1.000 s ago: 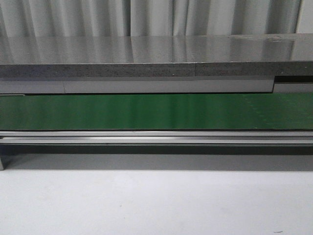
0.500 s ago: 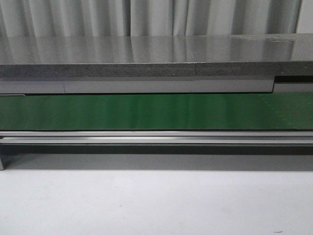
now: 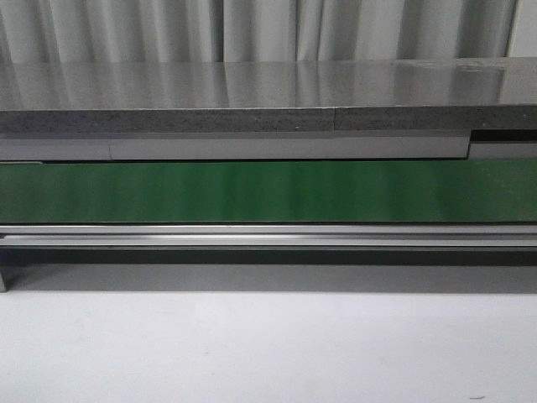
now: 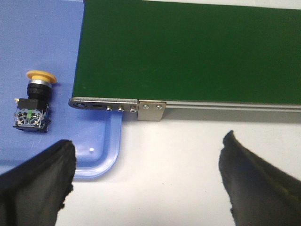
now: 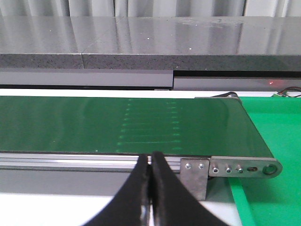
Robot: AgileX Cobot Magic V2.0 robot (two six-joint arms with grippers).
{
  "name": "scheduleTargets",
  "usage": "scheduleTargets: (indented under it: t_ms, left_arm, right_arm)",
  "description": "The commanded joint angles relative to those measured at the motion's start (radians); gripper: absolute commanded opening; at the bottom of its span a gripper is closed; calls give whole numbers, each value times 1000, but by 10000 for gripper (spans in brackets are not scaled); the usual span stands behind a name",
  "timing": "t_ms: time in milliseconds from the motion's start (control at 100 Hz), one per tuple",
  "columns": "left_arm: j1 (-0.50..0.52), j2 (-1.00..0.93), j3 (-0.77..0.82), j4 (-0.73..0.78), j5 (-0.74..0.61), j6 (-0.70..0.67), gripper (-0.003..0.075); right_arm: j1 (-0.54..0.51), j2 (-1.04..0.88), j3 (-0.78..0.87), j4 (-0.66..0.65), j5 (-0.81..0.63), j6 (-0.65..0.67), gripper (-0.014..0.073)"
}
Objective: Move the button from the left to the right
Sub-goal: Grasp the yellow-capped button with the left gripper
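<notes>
Button (image 4: 33, 101): lay on blue tray (image 4: 101, 155), near conveyor belt (image 4: 188, 52) end. Left gripper (image 4: 146, 181): wide open, empty. Right gripper (image 5: 150, 197): closed, empty.

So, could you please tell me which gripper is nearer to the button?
Left. The open left gripper hovers close to the button, which lies on the blue tray. The shut right gripper sees no button, only the belt's far end.

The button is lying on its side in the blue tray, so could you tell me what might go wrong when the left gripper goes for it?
The button lies tipped over on the blue tray, so its round cap may roll or slip between the fingers. The open left gripper sits off to one side of it, and the conveyor's metal end bracket is close by, so a finger could clip it.
</notes>
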Motion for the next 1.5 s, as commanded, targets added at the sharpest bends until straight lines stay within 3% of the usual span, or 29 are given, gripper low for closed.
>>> scheduleTargets:
  t_ms: [0, 260, 420, 900, 1490]
  left_arm:
    - [43, 28, -88, 2, -12, -10, 593]
    - [237, 178, -222, 29, 22, 1, 593]
    - [295, 297, -275, 29, 17, 43, 593]
    - [340, 717, -450, 46, 28, 111, 593]
    - [340, 925, -496, 63, 37, 127, 593]
  right_arm:
    - [2, -17, 1, -9, -85, -3, -68]
    - [2, -17, 1, -9, -85, -3, -68]
    - [2, -17, 1, -9, -85, -3, -68]
    - [2, -17, 1, -9, -85, -3, -68]
    - [2, -17, 1, -9, -85, -3, -68]
